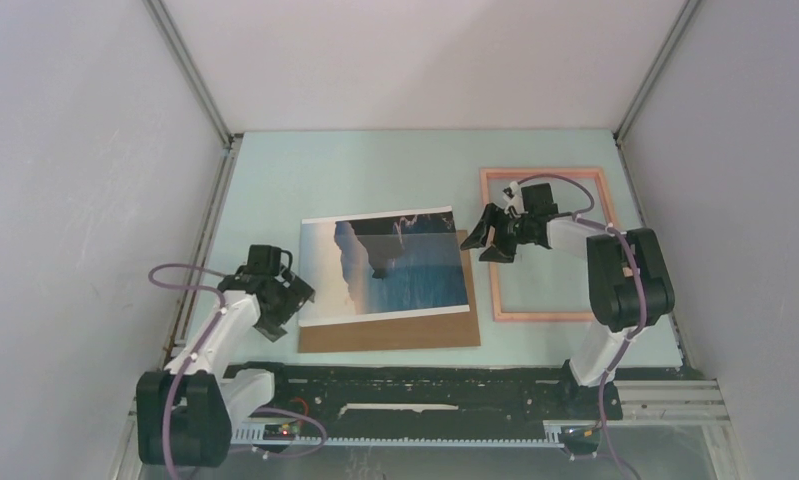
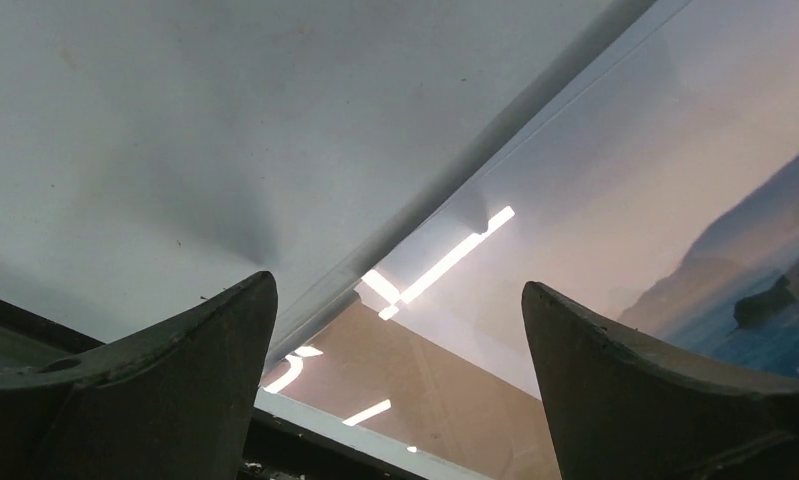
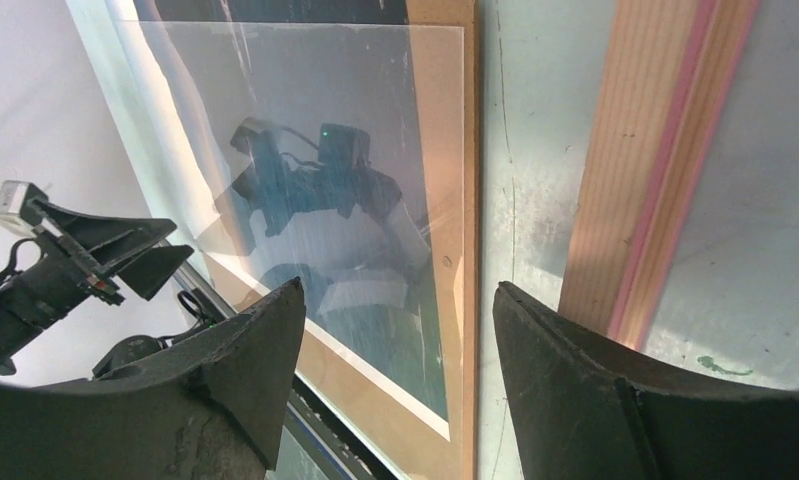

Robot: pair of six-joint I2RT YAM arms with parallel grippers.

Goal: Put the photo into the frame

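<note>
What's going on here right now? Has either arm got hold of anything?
Nothing is held. The photo lies face up on a brown cardboard sheet mid-table, and the frame lies flat to its right. The left hand is open at the photo's left edge. The right hand is open over the gap between the cardboard and the frame's left rail. The photo is not yet in the frame.
</note>
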